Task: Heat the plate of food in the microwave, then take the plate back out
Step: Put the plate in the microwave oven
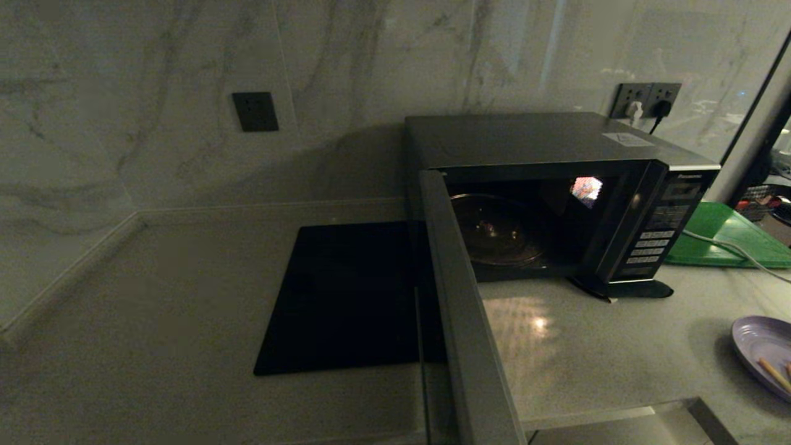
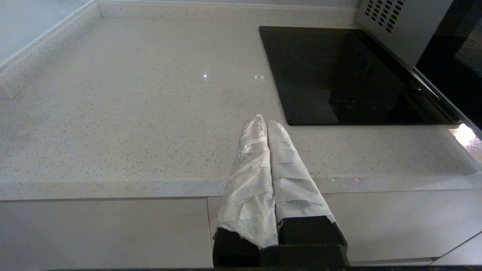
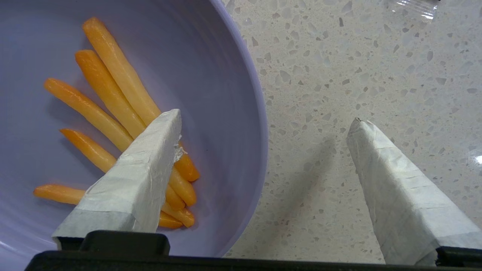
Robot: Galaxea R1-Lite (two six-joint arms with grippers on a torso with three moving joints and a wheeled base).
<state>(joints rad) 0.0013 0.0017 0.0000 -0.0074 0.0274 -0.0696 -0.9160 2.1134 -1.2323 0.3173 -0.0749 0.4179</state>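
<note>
- Head view shows the microwave point(image 1: 556, 185) standing on the pale speckled countertop point(image 1: 154, 296) against the marble wall, its door point(image 1: 469, 321) swung wide open toward the camera, so that the edge of the door runs down the middle of the picture.
- Inside the lit cavity a glass turntable point(image 1: 497, 232) lies bare; the button panel point(image 1: 655, 241) sits at the right end of the housing.
- Just left of the microwave, a flat black cooktop point(image 1: 346, 296) is set into the counter.
- To the right of the microwave lies a green board point(image 1: 723, 238), with a pale cable point(image 1: 735, 250) running across it.
- The plate of food point(image 1: 763, 352) rests on the counter at the right edge of the head view, well apart from the microwave and partly cut off by the frame.
- Right wrist view: the right gripper point(image 3: 263, 120) hangs over the plate's rim with its jaws spread wide, gripping nothing.
- One taped finger point(image 3: 139, 169) is over the plate's inside, above the orange sticks point(image 3: 113, 98); the other is outside the rim, over bare counter.
- Whether either finger touches the plate cannot be told.
- Left wrist view: the left gripper point(image 2: 266, 122) is parked off the counter's front edge, its two wrapped fingers pressed together with nothing between them, pointing toward the cooktop's near corner.
</note>
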